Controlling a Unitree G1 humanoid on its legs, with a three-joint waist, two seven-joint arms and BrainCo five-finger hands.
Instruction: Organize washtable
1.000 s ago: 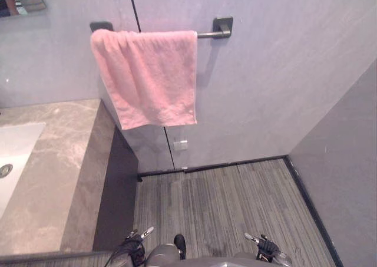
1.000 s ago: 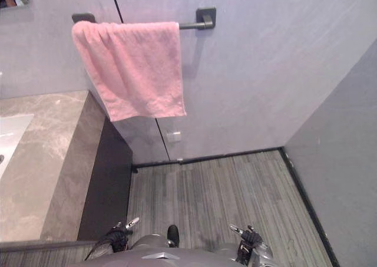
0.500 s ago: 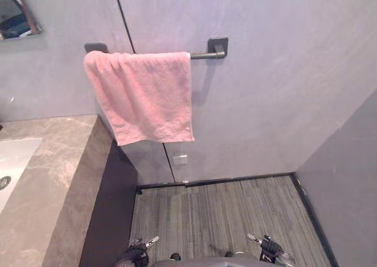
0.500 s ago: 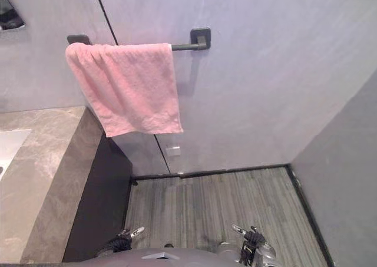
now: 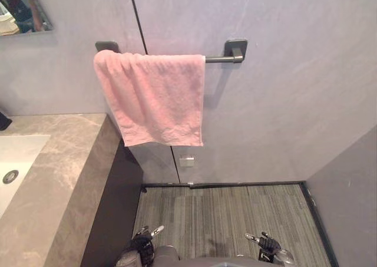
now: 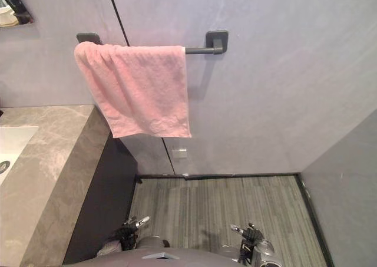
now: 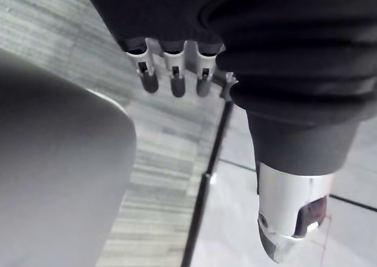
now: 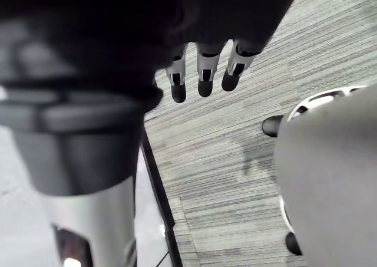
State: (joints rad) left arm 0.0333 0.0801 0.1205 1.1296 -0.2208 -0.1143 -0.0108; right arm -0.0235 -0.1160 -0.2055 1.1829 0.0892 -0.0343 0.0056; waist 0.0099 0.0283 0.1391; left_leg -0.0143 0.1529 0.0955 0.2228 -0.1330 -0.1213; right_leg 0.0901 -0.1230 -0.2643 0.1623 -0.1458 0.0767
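The washtable [image 5: 65, 178] stands forward of the left hand [image 5: 144, 239] and outboard of it, well apart. Its sink [image 5: 15, 161] lies farther outboard. A pink towel [image 5: 156, 99] hangs on a wall bar [image 5: 227, 58] well above and forward of both hands.

Both hands hang low. The left hand and the right hand [image 5: 268, 244] have relaxed, straight fingers and grasp nothing.

The step in hand is judged to be the approach.

1. Turn toward the left-hand side until the whole washtable is in view.
2. Raise a hand only after you identify what needs tidying.
3. Keep the left arm clear of the washtable edge.

The washtable and sink are cut off at the frame edge. A dark object [image 5: 3, 121] at the rear of the washtable cannot be identified.
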